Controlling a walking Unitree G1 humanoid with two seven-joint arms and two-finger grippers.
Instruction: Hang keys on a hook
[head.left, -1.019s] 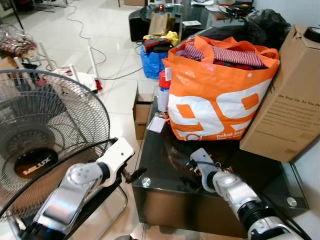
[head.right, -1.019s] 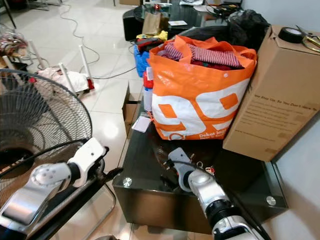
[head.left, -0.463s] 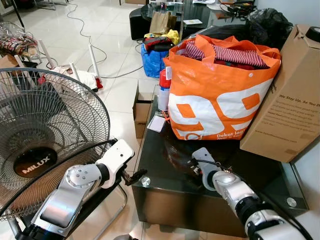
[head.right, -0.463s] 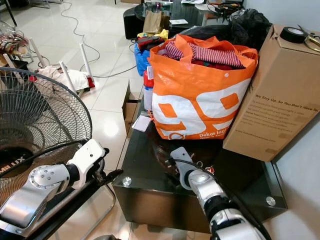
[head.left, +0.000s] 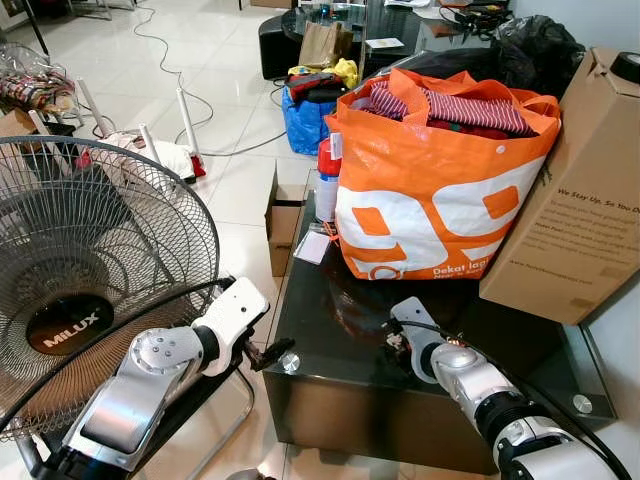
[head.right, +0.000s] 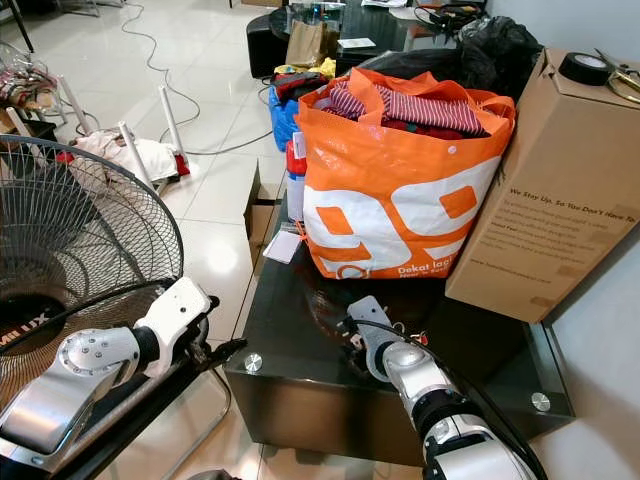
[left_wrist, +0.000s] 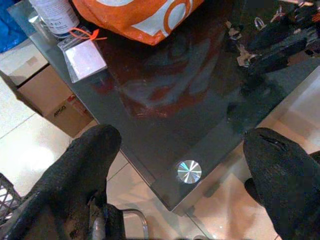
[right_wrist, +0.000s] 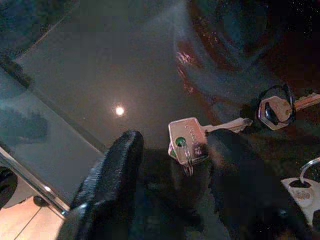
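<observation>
The keys (right_wrist: 200, 137) lie flat on the dark glass table (head.left: 330, 350), and my right gripper (right_wrist: 175, 165) is down over them with its two black fingers spread apart, one on each side of the silver key that carries the ring. A second key (right_wrist: 277, 107) lies just beyond my fingertips, and a pale tag (only partly in frame) sits off to one side of it. Nothing is gripped yet. I judge this to be the pick-up step: the next move calls for closing the fingers on the key head or ring, which lies very flat against the glass, so a low, careful pinch seems needed. I see no hook, so finding it comes after the lift.

Beyond my right gripper stands the orange shopping bag (head.left: 435, 190) of clothes, with a cardboard box (head.left: 580, 200) beside it. My left gripper (left_wrist: 180, 165) hovers with fingers wide apart off the table's near corner, beside the fan (head.left: 90, 300).
</observation>
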